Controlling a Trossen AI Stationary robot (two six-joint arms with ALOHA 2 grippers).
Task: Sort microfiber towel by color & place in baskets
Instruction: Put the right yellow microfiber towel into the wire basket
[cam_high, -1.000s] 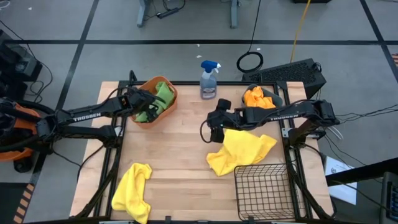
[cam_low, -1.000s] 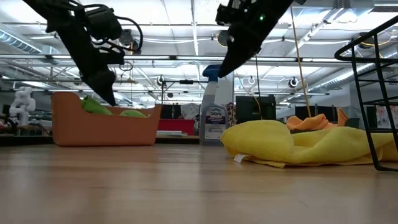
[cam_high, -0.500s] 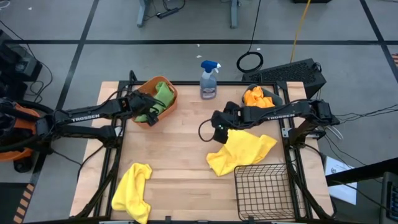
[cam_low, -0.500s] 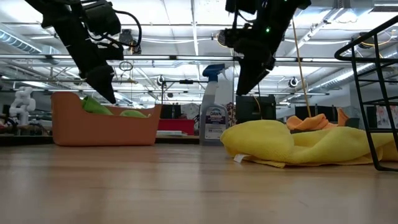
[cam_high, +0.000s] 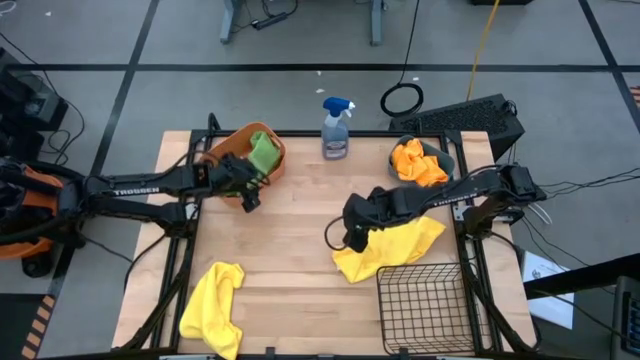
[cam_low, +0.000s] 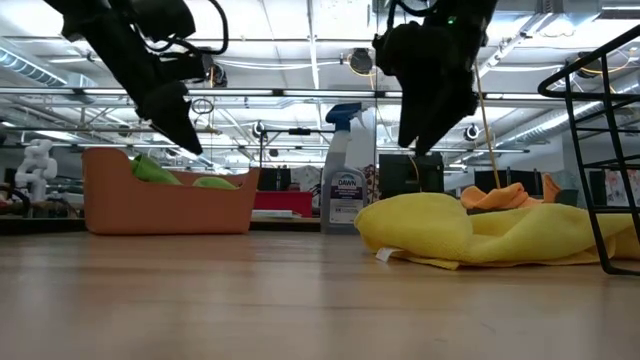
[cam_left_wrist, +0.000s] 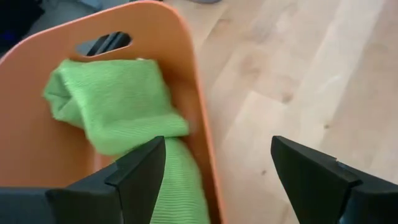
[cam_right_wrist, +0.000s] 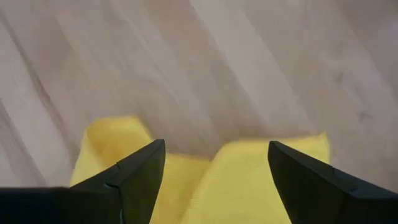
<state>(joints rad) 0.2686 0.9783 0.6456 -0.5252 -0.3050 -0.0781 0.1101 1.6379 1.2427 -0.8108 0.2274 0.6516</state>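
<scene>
My left gripper (cam_high: 250, 190) is open and empty, just above the near right rim of the orange oval tub (cam_high: 232, 150). The tub holds green towels (cam_left_wrist: 112, 106). My right gripper (cam_high: 353, 237) is open and empty, pointing down over the left end of a yellow towel (cam_high: 392, 243) that lies crumpled on the table. The fingers stand above the towel (cam_right_wrist: 261, 180) without touching it. A second yellow towel (cam_high: 213, 303) lies at the near left. Orange towels (cam_high: 417, 160) sit in the grey bin (cam_high: 442, 155) at the far right.
A black wire mesh basket (cam_high: 428, 305) stands at the near right, just beside the yellow towel. A blue-topped spray bottle (cam_high: 337, 128) stands at the far edge between tub and bin. Bare wood (cam_high: 295, 230) lies between the two arms.
My left gripper has drawn back from over the orange tub toward the table's near edge and a little right, staying open. My right gripper has moved toward the near edge and down toward the yellow towel, tipping its fingers downward. The towels have not moved.
</scene>
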